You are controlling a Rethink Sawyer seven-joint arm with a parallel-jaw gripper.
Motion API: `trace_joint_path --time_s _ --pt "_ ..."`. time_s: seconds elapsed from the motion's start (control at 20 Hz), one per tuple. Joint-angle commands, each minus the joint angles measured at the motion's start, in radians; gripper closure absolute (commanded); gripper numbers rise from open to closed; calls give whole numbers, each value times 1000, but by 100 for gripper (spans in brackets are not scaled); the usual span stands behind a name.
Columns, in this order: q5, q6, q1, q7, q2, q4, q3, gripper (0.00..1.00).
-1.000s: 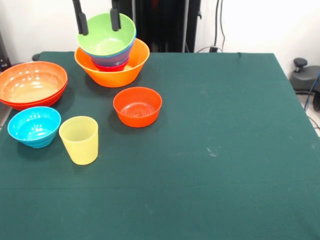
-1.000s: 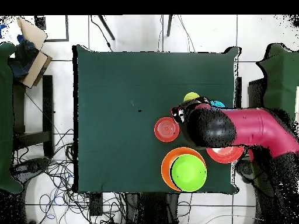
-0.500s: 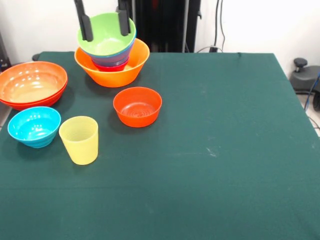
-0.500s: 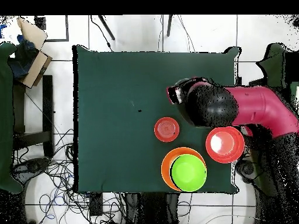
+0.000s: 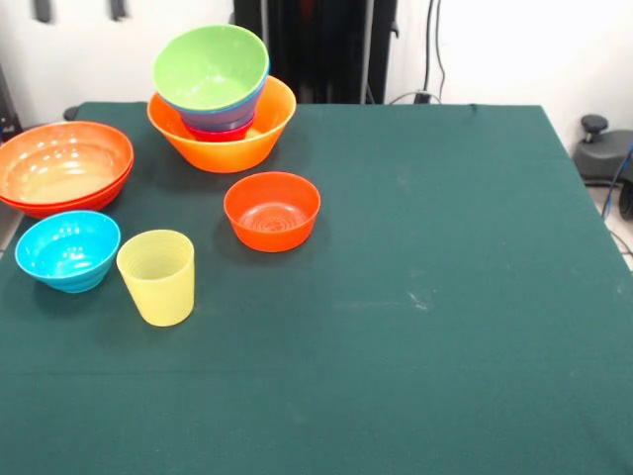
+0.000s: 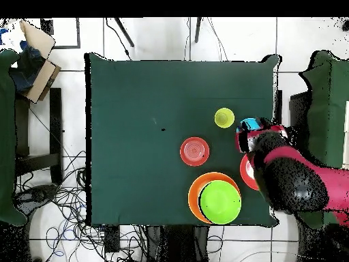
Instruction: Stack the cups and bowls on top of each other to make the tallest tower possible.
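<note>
The tower stands at the table's far left in the front view: a large light-orange bowl (image 5: 223, 129) holds a red and a blue bowl, with a lime green bowl (image 5: 210, 64) tilted on top. It also shows in the overhead view (image 6: 215, 198). A pale-yellow cup (image 5: 157, 277) stands beside a cyan bowl (image 5: 67, 249). A small red-orange bowl (image 5: 272, 210) sits alone. A wide orange bowl (image 5: 61, 163) rests in a red-orange one at the left edge. My gripper (image 5: 79, 10) shows only two fingertips at the top edge, apart and empty, left of the tower.
In the overhead view the arm (image 6: 293, 181) covers most of the wide orange bowl and part of the cyan bowl (image 6: 251, 123). The yellow cup (image 6: 224, 118) and small red-orange bowl (image 6: 195, 151) lie beside it. A cardboard box (image 6: 34, 54) sits off the table.
The gripper has risen from around the lime green bowl and moved left in the front view. No bowl or cup has moved.
</note>
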Motion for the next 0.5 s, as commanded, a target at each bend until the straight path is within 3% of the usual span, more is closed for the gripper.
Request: trace_joint_path --time_s 0.05,0.35,0.5 --pt "-2 -45 -28 14 -123 251 137 0" --pt "23 57 -2 -29 -202 315 121 0" --pt "36 30 -6 -9 -221 342 140 0"
